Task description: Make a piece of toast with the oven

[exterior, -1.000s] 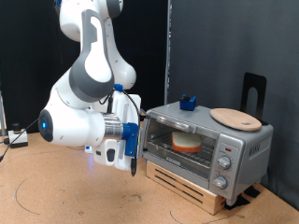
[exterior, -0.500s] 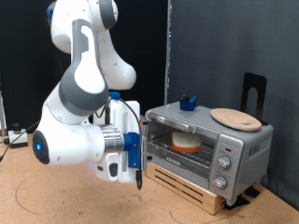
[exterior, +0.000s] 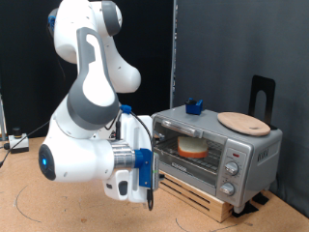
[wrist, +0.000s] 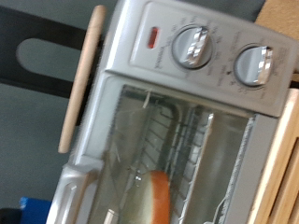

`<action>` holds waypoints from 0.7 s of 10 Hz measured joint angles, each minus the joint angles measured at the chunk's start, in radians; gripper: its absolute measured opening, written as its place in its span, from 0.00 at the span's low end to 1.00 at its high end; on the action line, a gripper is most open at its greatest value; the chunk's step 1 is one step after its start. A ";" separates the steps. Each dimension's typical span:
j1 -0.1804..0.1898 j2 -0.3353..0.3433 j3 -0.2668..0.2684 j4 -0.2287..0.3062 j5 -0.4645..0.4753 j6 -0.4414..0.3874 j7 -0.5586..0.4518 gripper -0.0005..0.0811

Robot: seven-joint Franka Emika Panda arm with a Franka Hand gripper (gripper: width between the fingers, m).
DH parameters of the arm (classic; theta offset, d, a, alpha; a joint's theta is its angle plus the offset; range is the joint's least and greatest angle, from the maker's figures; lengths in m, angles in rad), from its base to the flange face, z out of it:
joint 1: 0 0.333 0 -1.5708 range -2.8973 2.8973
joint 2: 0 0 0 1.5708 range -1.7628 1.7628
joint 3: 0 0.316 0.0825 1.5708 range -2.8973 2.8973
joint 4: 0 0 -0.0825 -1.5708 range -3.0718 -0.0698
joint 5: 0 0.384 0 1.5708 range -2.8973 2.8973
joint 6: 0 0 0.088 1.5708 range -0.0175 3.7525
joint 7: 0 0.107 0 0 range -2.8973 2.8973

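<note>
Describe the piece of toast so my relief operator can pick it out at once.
Find the silver-grey oven on the wooden crate at the exterior view's right. Look through its glass door: the piece of toast sits inside on the wire rack. Its orange-brown crust and pale face set it apart from the round wooden board and the small blue object on the oven's roof.

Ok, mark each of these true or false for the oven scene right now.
1. The toast sits inside the oven, behind the glass door. True.
2. The oven door hangs open. False: it is shut.
3. A round wooden board lies on top of the oven. True.
4. The gripper holds the toast. False: nothing shows between its fingers; it hangs in front of the oven, at the exterior view's left of it.
5. The oven stands straight on the table. False: it rests on a wooden crate.
</note>
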 joint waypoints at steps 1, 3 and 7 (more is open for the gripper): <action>0.023 0.029 0.001 0.026 -0.006 0.007 0.009 1.00; 0.065 0.101 0.004 0.094 -0.012 -0.008 0.057 1.00; 0.130 0.237 0.005 0.195 -0.037 -0.010 0.091 1.00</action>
